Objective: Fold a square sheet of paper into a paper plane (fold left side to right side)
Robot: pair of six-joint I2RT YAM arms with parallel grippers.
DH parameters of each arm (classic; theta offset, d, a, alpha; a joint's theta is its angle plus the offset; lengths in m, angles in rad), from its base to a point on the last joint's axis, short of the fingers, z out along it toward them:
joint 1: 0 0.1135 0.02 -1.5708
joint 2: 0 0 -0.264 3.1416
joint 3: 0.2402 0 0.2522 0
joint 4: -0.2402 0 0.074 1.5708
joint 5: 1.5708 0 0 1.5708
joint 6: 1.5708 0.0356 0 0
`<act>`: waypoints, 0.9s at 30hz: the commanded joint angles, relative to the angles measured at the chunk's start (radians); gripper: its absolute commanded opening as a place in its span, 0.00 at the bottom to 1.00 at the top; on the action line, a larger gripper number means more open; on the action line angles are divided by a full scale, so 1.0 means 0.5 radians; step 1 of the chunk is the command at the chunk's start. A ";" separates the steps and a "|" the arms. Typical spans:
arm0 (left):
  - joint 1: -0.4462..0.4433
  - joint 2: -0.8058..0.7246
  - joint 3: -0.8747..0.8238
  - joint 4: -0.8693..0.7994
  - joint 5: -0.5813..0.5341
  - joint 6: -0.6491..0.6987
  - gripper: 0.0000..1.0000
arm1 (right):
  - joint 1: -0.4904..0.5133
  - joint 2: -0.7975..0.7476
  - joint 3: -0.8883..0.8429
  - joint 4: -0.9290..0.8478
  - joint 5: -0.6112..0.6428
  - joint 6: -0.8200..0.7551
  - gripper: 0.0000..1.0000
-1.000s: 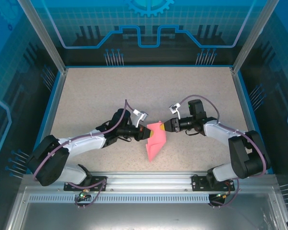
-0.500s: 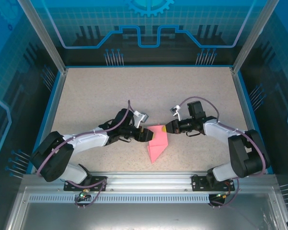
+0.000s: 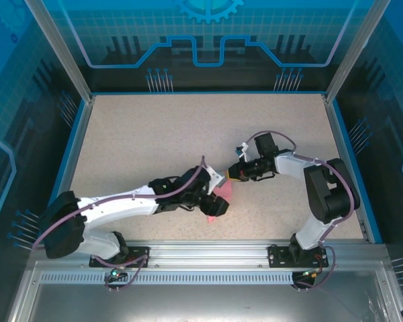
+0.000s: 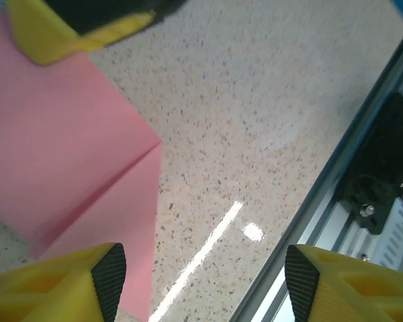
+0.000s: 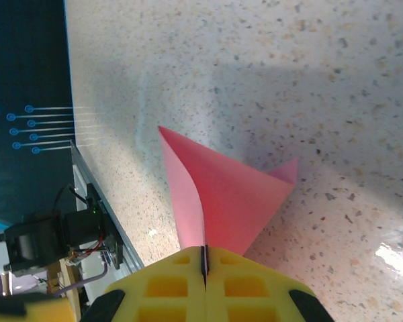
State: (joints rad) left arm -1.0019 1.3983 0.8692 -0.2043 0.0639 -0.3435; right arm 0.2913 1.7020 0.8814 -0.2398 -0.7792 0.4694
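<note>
Found thin salmon-pink paper sheet (image 5: 228,194) pinched in closed right fingers (image 5: 161,295) near tabletop (image 3: 134,134) front edge; left fingers (image 4: 47,285) open, empty. Could tear or skew if tugged unsupported.

The top external camera looks down from above and behind the arm bases, far enough back to take in the whole speckled table (image 3: 141,134). The left wrist camera rides close over that table, looking out between the left fingers (image 4: 54,285), and the right wrist camera, equally close, looks past the right fingers (image 5: 168,288). All three views share the pink paper (image 3: 220,201).
</note>
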 commanded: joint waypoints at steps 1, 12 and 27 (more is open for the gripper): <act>-0.097 0.184 0.140 -0.280 -0.351 -0.112 0.68 | -0.011 0.042 0.077 -0.117 0.031 0.072 0.00; -0.339 0.773 0.654 -0.782 -0.911 -0.333 0.70 | 0.002 0.090 0.124 -0.162 0.074 0.135 0.00; -0.370 1.019 0.828 -1.024 -1.137 -0.520 0.52 | 0.054 0.145 0.166 -0.171 0.084 0.153 0.00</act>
State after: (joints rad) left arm -1.1793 1.8927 1.2549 -0.6731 -0.4728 -0.5808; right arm 0.2970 1.7588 0.9360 -0.2993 -0.7383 0.5358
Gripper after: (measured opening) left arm 0.531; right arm 0.043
